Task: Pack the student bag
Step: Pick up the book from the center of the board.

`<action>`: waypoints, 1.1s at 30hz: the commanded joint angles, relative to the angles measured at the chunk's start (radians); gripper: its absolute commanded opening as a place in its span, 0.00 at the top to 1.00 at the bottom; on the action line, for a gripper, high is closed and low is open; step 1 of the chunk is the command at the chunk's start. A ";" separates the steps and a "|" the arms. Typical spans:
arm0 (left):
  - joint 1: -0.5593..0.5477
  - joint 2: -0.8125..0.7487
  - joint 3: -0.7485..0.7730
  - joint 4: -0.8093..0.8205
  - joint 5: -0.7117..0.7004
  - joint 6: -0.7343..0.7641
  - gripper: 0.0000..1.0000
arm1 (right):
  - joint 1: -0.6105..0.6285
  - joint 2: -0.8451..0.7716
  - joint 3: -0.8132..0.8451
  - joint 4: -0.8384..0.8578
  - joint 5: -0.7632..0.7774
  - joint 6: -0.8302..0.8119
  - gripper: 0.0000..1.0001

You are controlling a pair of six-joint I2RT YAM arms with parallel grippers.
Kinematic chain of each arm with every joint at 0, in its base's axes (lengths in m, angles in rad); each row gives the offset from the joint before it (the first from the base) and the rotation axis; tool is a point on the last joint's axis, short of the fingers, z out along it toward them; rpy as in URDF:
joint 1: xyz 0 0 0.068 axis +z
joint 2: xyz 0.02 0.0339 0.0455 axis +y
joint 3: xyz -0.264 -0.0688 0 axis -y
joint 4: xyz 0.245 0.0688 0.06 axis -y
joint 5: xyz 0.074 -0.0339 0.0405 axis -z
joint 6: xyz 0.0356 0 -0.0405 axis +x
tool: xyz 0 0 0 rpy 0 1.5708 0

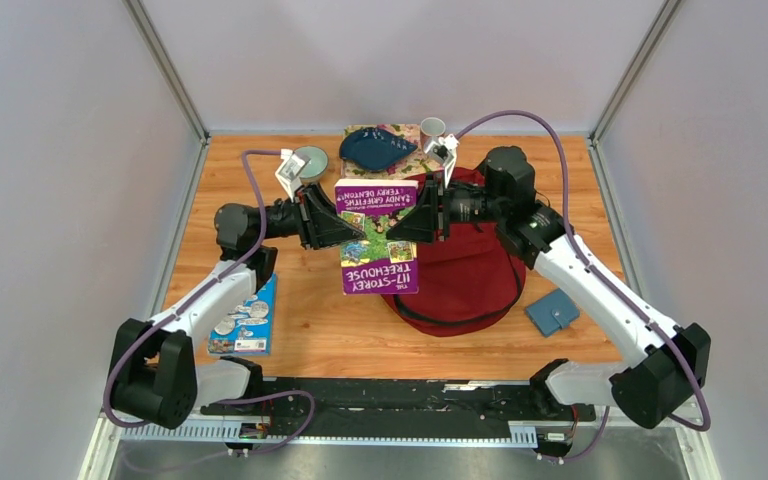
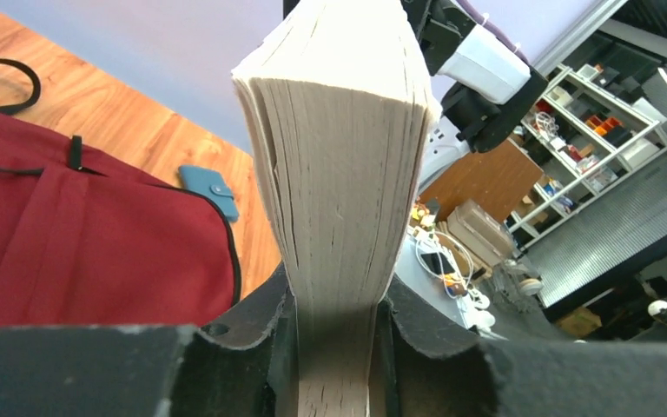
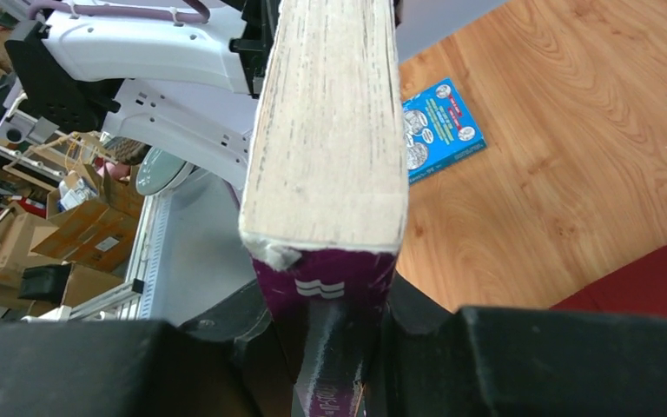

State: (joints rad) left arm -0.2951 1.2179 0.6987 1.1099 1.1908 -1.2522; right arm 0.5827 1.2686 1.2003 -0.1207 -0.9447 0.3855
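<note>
The left gripper (image 1: 348, 225) is clamped on the page edge of the book (image 1: 378, 255), and the right gripper (image 1: 406, 222) is clamped on its spine. The book is held above the left side of the bag (image 1: 468, 272), which is laid nearer the right edge of the table (image 1: 340, 340).

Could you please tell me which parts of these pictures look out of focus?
Top external: sharp and evenly lit. Left wrist: the left gripper is blurred; the book has crisp page edges. Right wrist: the right gripper is equally soft; the table looks sharp.
</note>
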 commanded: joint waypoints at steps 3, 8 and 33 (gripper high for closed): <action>-0.024 0.006 0.035 0.006 -0.048 0.026 1.00 | -0.069 0.000 0.074 -0.129 0.306 0.004 0.27; -0.024 -0.046 0.001 -0.281 -0.295 0.235 1.00 | -0.139 -0.141 -0.082 -0.154 0.668 0.162 0.11; -0.314 -0.092 -0.225 -0.087 -1.160 -0.011 1.00 | -0.069 -0.390 -0.735 0.564 0.570 0.743 0.11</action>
State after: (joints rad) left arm -0.5865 1.1152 0.4786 0.7776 0.1284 -1.1564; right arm 0.4931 0.8684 0.4713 0.2802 -0.3805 1.0588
